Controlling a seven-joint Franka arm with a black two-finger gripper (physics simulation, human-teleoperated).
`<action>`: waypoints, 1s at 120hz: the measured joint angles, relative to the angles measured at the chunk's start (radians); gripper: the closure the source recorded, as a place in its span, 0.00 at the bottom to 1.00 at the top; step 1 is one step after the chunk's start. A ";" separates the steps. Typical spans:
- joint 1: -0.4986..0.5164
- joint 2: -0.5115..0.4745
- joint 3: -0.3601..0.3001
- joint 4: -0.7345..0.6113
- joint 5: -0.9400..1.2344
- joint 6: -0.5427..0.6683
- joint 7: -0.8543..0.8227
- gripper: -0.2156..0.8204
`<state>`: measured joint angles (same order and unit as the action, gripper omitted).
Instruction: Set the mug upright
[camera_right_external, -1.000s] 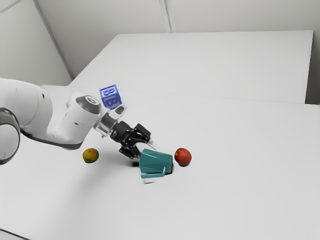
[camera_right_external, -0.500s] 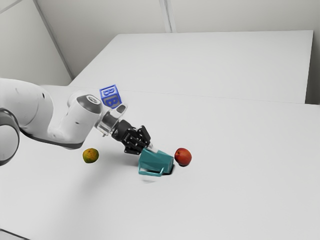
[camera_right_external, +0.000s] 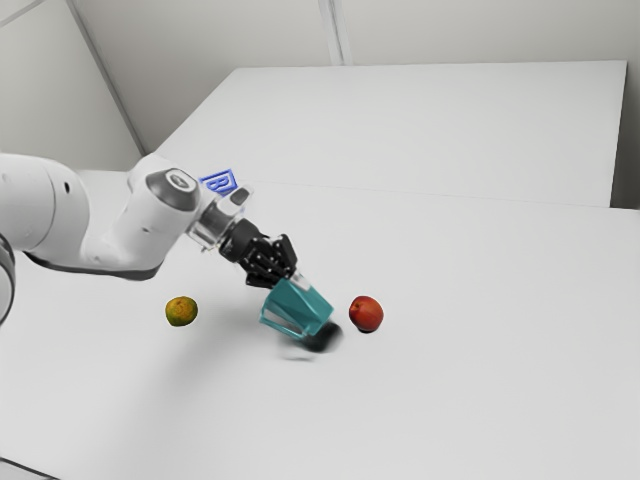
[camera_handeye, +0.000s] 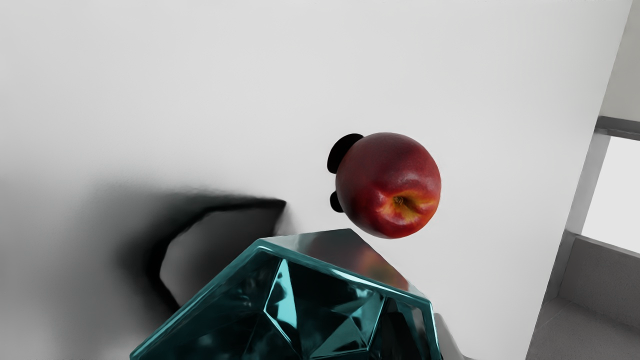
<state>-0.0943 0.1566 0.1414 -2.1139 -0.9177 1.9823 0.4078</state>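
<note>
The teal faceted mug (camera_right_external: 299, 308) hangs tilted just above the table in the exterior view, its handle on the side toward the exterior view's lower left and its shadow apart beneath it. My gripper (camera_right_external: 295, 281) is shut on the mug's rim at its upper end. In the wrist view the mug (camera_handeye: 325, 320) shows its open mouth and dark inside facing the camera, with a grey fingertip partly visible beside the rim.
A red peach-like fruit (camera_right_external: 366, 314) rests on the table (camera_right_external: 470, 380) close to the mug; the wrist view has this fruit (camera_handeye: 389, 185) beyond the rim. An orange-green fruit (camera_right_external: 181, 311) lies nearer the arm's base. Behind the wrist stands a blue letter block (camera_right_external: 217, 182).
The fingers have closed on the mug's rim. Mug and gripper have risen and shifted toward the exterior view's left, and the mug has tipped from lying on its side to a steeper tilt.
</note>
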 joint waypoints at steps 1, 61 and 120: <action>0.000 -0.001 0.000 0.003 0.007 0.001 -0.001 0.96; -0.067 -0.060 -0.001 0.055 0.518 0.155 -0.099 0.96; -0.122 -0.052 0.000 0.039 0.849 0.338 -0.237 0.96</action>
<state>-0.2166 0.1049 0.1412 -2.0745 -0.0683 2.3201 0.1711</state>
